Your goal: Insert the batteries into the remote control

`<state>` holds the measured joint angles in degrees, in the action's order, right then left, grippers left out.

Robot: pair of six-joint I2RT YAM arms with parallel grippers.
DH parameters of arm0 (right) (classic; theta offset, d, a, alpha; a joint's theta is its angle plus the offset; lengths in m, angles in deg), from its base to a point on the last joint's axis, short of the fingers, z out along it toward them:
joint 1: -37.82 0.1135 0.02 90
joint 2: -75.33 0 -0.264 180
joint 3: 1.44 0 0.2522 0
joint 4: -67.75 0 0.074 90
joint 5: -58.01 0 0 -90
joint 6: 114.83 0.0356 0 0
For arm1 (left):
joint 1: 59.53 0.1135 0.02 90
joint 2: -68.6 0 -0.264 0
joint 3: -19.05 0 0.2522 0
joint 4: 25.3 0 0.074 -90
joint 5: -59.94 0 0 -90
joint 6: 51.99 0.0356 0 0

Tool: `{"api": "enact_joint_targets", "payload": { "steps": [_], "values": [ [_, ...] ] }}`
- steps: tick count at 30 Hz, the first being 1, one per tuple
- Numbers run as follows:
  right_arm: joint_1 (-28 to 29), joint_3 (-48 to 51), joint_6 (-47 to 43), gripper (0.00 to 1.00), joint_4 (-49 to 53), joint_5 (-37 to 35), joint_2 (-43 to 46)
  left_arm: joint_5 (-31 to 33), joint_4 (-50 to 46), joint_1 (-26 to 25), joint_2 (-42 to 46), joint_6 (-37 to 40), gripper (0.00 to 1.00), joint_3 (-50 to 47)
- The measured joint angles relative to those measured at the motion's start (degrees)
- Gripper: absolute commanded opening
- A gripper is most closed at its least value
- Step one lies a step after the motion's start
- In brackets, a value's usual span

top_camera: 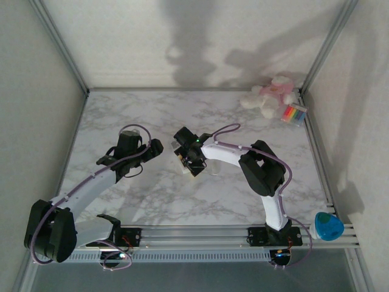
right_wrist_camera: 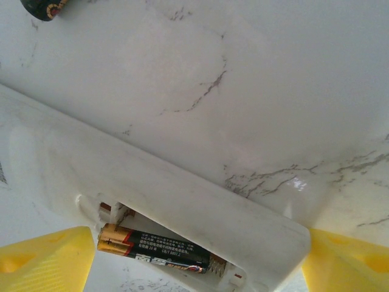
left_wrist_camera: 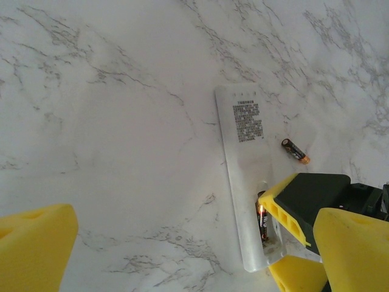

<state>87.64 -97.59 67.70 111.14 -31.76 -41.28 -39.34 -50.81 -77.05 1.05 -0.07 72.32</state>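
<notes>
We see remote control point(left_wrist_camera: 246, 176) face-down on table point(left_wrist_camera: 121, 121), one battery point(right_wrist_camera: 158, 257) in its open compartment point(right_wrist_camera: 91, 208) | second battery point(left_wrist_camera: 295, 150) loose beside it | right gripper point(right_wrist_camera: 191, 264) spread astride remote's end, left gripper point(left_wrist_camera: 194, 243) spread, both empty

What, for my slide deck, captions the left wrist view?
One battery seated in the remote control, second battery loose on the table.

Looks like a robot test lab: 2 robot arms point(top_camera: 261, 170) bolted to a metal rail point(top_camera: 200, 234) at the table point(top_camera: 182, 115) edge, plain white walls point(top_camera: 182, 36) w/ metal frame point(top_camera: 61, 45) all round.
</notes>
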Motion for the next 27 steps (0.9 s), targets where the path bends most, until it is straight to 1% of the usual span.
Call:
{"api": "enact_joint_targets", "payload": {
  "steps": [4,12,27],
  "values": [
    [0.0,0.04,-0.2,0.89,-0.07,-0.02,0.04,0.0,0.0,0.0,0.0,0.0,1.0,0.0],
    [0.07,0.68,-0.37,0.85,-0.11,-0.2,0.81,-0.02,0.02,0.0,0.0,0.0,1.0,0.0],
    [0.26,1.86,-0.35,0.86,-1.22,-0.15,1.29,-0.2,0.2,0.0,0.0,0.0,1.0,-0.31]
  ]
}}
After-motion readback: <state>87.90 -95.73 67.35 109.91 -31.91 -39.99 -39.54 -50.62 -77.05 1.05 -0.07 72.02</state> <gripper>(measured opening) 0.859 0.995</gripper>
